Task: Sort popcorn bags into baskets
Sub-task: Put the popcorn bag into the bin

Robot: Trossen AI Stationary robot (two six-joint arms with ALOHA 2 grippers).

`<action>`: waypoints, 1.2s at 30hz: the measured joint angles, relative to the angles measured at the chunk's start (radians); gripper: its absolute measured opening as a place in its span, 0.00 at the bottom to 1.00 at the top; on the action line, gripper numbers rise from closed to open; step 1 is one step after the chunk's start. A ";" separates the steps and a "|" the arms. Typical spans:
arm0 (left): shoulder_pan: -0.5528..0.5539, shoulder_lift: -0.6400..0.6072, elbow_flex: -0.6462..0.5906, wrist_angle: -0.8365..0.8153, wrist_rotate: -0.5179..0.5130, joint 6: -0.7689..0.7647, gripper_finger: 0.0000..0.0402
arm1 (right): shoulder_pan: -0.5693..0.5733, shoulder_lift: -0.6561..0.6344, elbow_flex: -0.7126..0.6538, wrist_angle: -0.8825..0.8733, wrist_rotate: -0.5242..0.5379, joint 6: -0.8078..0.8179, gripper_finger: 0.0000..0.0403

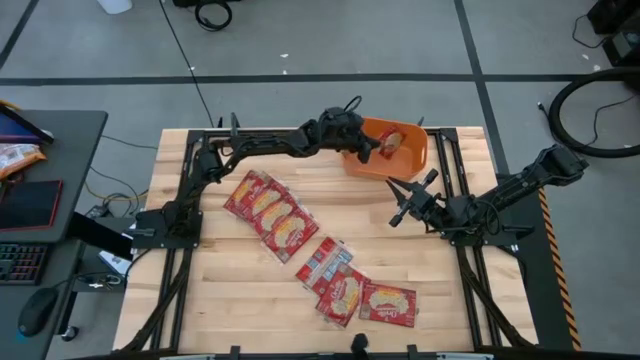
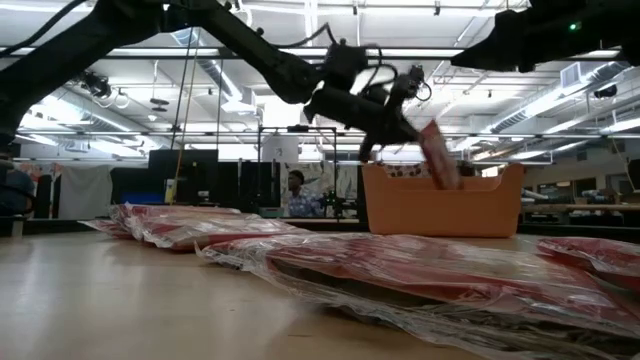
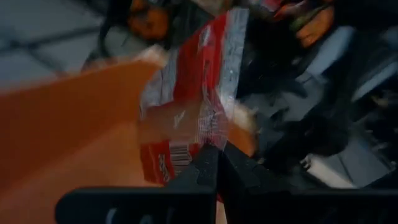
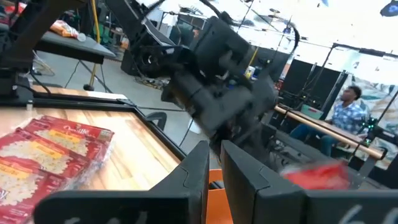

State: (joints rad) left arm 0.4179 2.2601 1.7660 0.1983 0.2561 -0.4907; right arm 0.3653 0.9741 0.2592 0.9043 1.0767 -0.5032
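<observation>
The orange basket (image 1: 412, 158) (image 2: 440, 208) stands at the table's far edge, just right of centre. My left gripper (image 1: 372, 148) (image 2: 405, 122) (image 3: 217, 155) hovers over its left rim, shut on a red popcorn bag (image 1: 392, 142) (image 2: 438, 155) (image 3: 199, 93). Several more popcorn bags lie flat on the table, in an overlapping row (image 1: 270, 212) and in a cluster near the front edge (image 1: 355, 290). My right gripper (image 1: 398, 205) (image 4: 214, 155) waits above the table just in front of the basket, empty, its fingers a narrow gap apart. My left gripper pinches the popcorn bag between its two fingers at one edge (image 3: 208, 138), near the barcode. The bag is lifted clear of the table. It hangs tilted below the fingers, and its lower end (image 2: 447, 180) dips in front of the basket's rim.
A dark desk (image 1: 60, 180) stands left of the table, with a keyboard, a mouse and an orange snack bag (image 1: 18, 155). A person (image 2: 295, 190) (image 4: 345, 112) sits in the room beyond. Bare wood (image 1: 230, 285) shows near the front left of the table.
</observation>
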 joint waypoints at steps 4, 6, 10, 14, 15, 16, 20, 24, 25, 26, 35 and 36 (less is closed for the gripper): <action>0.008 0.000 0.000 -0.190 -0.125 -0.018 0.04 | 0.000 0.000 0.000 0.006 0.000 -0.035 0.12; 0.009 0.000 0.000 -0.226 -0.129 0.007 0.07 | -0.001 0.000 0.000 0.008 -0.001 -0.040 0.12; -0.001 -0.001 0.001 -0.229 -0.129 0.082 0.16 | -0.002 0.000 0.000 0.016 -0.001 -0.051 0.12; -0.010 -0.008 0.023 -0.254 -0.172 0.252 0.26 | -0.002 0.000 0.000 0.019 -0.001 -0.073 0.12; -0.013 -0.012 0.033 -0.262 -0.180 0.290 0.28 | -0.002 0.000 0.000 0.021 -0.002 -0.079 0.12; -0.015 -0.015 0.044 -0.272 -0.194 0.329 0.30 | -0.002 0.000 0.000 0.022 -0.001 -0.081 0.12; -0.031 -0.018 0.108 -0.353 -0.221 0.496 0.34 | -0.002 0.000 0.000 0.023 0.004 -0.095 0.12; -0.052 -0.018 0.196 -0.485 -0.335 0.582 0.34 | -0.002 0.000 0.000 0.023 0.004 -0.102 0.12; -0.055 -0.019 0.213 -0.522 -0.367 0.592 0.34 | -0.002 0.000 0.000 0.023 0.004 -0.102 0.12; -0.056 -0.019 0.230 -0.566 -0.388 0.601 0.34 | -0.002 0.000 0.000 0.023 0.004 -0.102 0.12; -0.052 -0.019 0.261 -0.784 -0.418 0.825 0.34 | -0.004 0.000 0.000 0.029 -0.031 -0.102 0.12; -0.053 -0.019 0.256 -0.773 -0.424 0.843 0.34 | -0.008 0.000 0.000 0.035 -0.053 -0.101 0.12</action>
State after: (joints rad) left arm 0.3653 2.2414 2.0218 -0.5751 -0.1680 0.3522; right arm 0.3569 0.9741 0.2592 0.9392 1.0240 -0.6041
